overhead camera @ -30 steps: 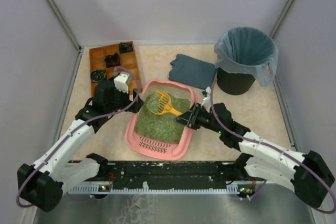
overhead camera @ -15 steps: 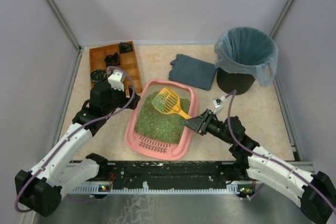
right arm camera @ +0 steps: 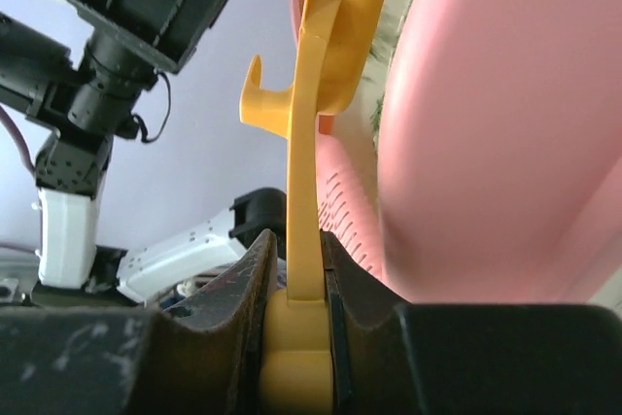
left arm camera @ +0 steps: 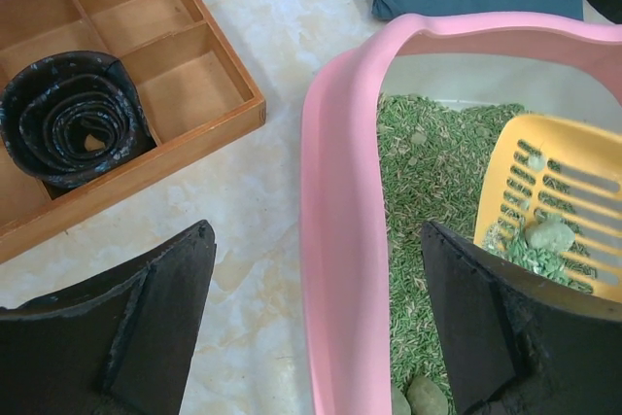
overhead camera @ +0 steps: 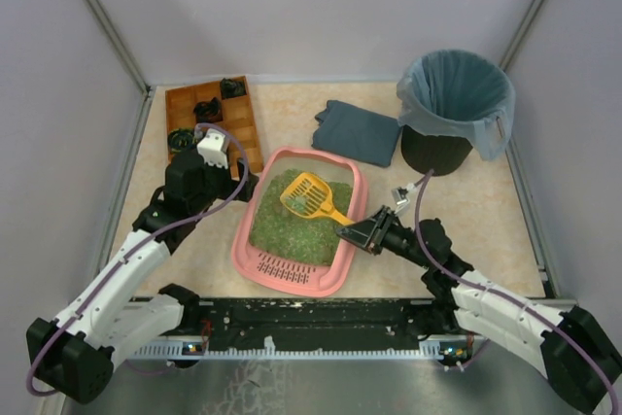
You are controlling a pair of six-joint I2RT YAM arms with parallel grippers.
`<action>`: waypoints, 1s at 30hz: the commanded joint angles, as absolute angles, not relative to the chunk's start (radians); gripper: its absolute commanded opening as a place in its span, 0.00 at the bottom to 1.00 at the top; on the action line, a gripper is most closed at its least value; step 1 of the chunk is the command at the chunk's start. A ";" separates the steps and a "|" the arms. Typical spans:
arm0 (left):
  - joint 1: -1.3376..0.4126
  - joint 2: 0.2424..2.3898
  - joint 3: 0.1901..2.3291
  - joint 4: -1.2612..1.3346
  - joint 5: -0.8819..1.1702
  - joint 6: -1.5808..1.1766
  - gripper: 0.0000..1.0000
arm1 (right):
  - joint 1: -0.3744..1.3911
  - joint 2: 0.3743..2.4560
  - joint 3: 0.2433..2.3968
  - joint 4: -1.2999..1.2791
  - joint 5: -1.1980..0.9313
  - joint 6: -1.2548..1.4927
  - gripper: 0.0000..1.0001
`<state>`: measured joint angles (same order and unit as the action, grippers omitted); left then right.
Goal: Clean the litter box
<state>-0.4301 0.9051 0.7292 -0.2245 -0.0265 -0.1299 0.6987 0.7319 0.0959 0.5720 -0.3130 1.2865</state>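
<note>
Half a second on, the scoop (overhead camera: 309,195) (clump (left arm camera: 551,234) aboard) sits lower, right gripper (overhead camera: 355,233) pinching it, left gripper (left arm camera: 316,274) wide above the box (left arm camera: 330,172) rim.

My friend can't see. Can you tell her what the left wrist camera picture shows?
The left gripper is open, with one black finger on each side of the wall of the pink litter box. Inside, a yellow scoop holds a clump and some green litter. A wooden tray with a dark roll lies beside the box.
</note>
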 commanded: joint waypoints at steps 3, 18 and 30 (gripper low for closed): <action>-0.430 0.902 0.727 -0.200 -0.025 -0.122 0.91 | 0.638 0.662 0.089 0.664 -0.286 1.349 0.00; -0.430 0.936 0.719 -0.170 0.021 -0.166 0.90 | 0.578 0.629 0.087 0.595 -0.365 1.290 0.00; -0.430 0.931 0.704 -0.160 0.035 -0.168 0.90 | 0.582 0.681 0.127 0.588 -0.493 1.251 0.00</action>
